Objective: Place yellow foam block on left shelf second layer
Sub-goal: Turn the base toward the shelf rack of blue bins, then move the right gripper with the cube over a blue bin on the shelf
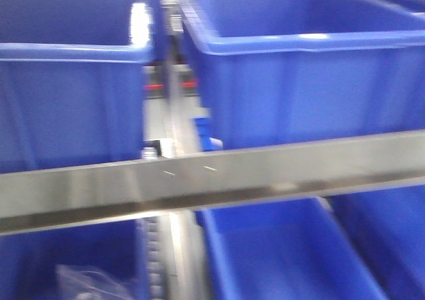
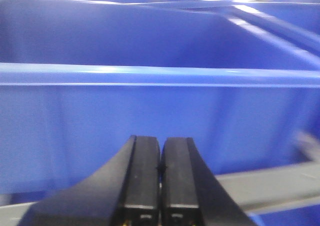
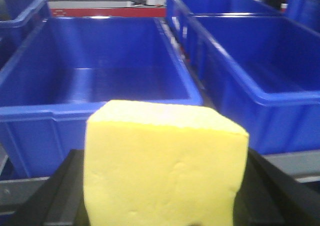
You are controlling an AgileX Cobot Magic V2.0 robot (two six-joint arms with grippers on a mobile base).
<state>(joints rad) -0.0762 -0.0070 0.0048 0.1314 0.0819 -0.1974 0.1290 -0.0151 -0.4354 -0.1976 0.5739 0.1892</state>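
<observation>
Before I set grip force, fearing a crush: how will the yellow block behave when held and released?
The yellow foam block likely squashes; its face shows soft dimples. Probably light, being matte foam. Flat sides suggest no rolling.

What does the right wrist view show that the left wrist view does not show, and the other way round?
Only the right wrist view: the yellow foam block held in the right gripper, in front of an empty blue bin. Only the left wrist view: the left gripper, shut and empty, facing a bin wall close up. Both: blue bins and a grey shelf rail.
</observation>
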